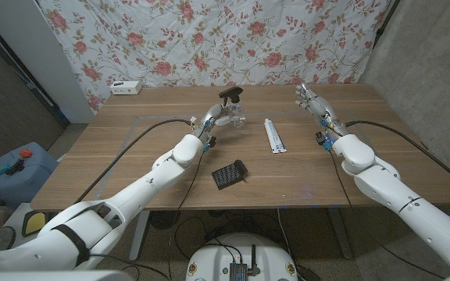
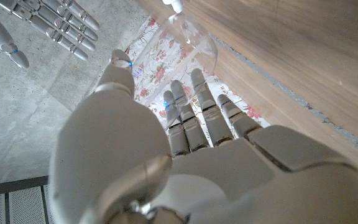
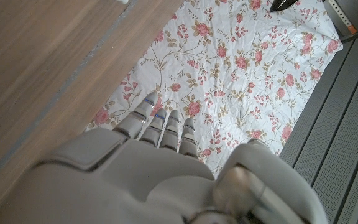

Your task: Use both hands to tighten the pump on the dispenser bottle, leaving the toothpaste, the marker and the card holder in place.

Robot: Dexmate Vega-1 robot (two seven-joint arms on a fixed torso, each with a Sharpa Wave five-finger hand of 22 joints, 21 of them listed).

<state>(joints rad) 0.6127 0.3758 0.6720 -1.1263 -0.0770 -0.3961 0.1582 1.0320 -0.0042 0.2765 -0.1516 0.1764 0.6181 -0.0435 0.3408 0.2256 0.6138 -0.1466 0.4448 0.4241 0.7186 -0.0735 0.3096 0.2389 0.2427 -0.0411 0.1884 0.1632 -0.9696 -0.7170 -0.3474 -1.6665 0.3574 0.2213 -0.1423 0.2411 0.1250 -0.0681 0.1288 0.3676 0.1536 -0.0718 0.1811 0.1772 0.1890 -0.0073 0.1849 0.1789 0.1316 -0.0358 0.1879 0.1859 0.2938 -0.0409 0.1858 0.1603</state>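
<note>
Head view: left hand [image 1: 212, 119] wrapped around one clear dispenser bottle [image 1: 233, 117] at centre; right hand [image 1: 314, 102] raised far right, fingers spread, grasping nothing; one toothpaste [image 1: 273, 136], one card holder [image 1: 230, 174].

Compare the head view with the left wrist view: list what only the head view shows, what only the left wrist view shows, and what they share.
Only the head view: the toothpaste tube lying flat mid-table, the black card holder nearer the robot, a white box at the far edge, and the black pump atop the bottle.

Only the left wrist view: a close look at the left robot hand's fingers against the clear wall of the dispenser bottle.

Both: the left robot hand at the bottle, the raised, empty right robot hand, the wooden table and the floral cloth.
</note>
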